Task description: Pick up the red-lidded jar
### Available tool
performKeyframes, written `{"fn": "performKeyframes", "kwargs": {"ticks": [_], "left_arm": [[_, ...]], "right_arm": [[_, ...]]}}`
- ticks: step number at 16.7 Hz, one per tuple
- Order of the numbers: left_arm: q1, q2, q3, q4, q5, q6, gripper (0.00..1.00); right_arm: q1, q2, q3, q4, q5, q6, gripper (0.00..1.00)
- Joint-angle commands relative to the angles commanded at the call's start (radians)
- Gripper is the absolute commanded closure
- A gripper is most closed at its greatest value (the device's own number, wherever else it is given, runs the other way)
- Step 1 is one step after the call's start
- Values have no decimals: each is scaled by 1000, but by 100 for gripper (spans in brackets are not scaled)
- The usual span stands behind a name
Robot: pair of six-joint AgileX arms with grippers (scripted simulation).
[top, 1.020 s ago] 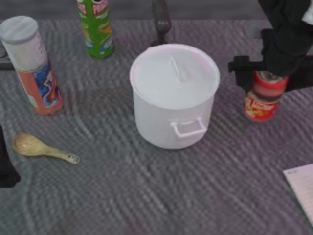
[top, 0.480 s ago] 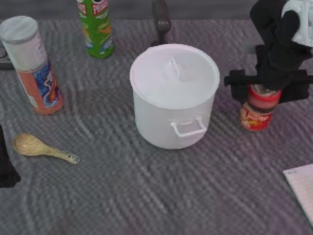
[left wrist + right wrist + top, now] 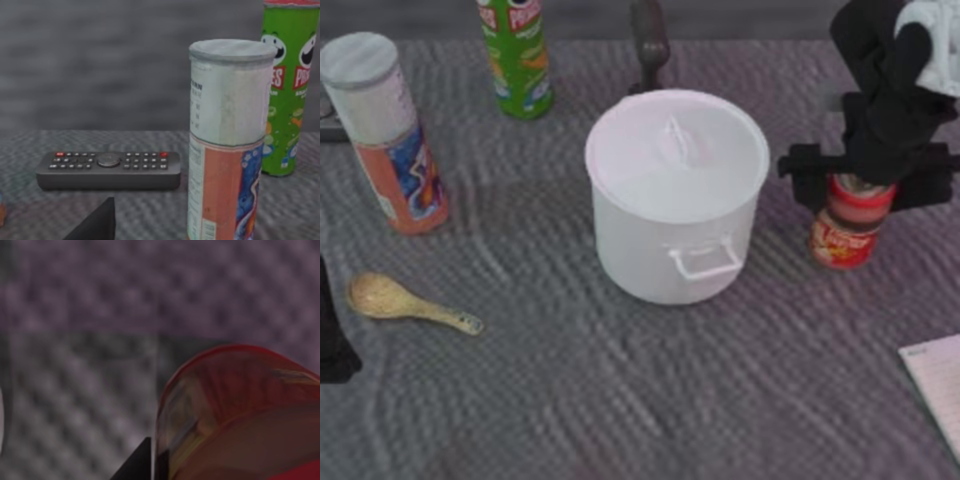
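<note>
The red-lidded jar, squat with a red-and-yellow label, is on the right side of the table, beside the white pot. My right gripper comes down on it from above, its black fingers on either side of the red lid, shut on the jar. In the right wrist view the jar fills the lower right of the picture, with one dark fingertip against its side. My left gripper is parked at the table's left edge, open and holding nothing.
An orange-blue canister with a white lid and a green chip tube stand at the back left. A remote lies behind the canister. A spoon lies front left, and a paper sheet lies front right.
My right gripper moved a little left and toward the table's front, and the jar moved with it. In the last half second almost nothing shifted. The left arm stayed still.
</note>
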Motion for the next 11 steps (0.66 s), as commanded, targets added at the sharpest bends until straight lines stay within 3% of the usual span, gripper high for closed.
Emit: {"fn": "performKeyframes", "kwargs": {"ticks": [5, 11], "left_arm": [[0, 0, 0, 0, 0, 0, 0], [0, 0, 0, 0, 0, 0, 0]], "right_arm": [[0, 0, 0, 0, 0, 0, 2], [0, 0, 0, 0, 0, 0, 0]]}}
